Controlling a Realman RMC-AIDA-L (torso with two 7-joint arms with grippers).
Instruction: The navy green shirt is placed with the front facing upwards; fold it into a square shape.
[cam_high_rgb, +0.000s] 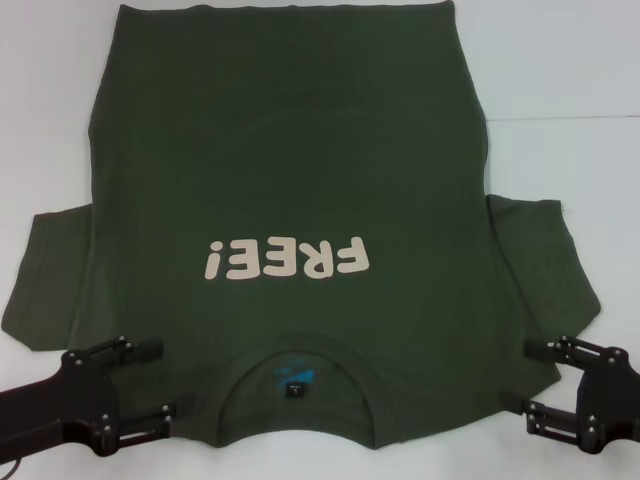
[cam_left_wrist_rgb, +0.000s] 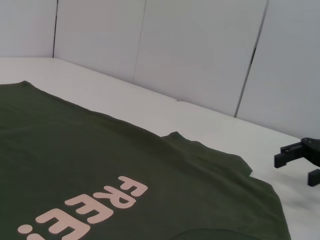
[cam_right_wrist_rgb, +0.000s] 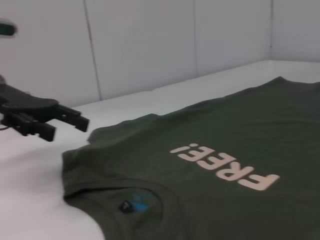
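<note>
One navy green shirt (cam_high_rgb: 290, 190) lies flat, front up, on the white table (cam_high_rgb: 560, 70), collar (cam_high_rgb: 296, 385) nearest me. My left gripper (cam_high_rgb: 160, 380) and right gripper (cam_high_rgb: 528, 377) flank its shoulders, both spread, grasping nothing.

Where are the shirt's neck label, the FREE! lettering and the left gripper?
neck label (cam_high_rgb: 294, 386): head view, middle of the small dark tag inside the collar.
FREE! lettering (cam_high_rgb: 284, 260): head view, centre of the cream word on the navy green shirt (cam_high_rgb: 290, 130).
left gripper (cam_high_rgb: 160, 378): head view, midway between its open fingertips.
</note>
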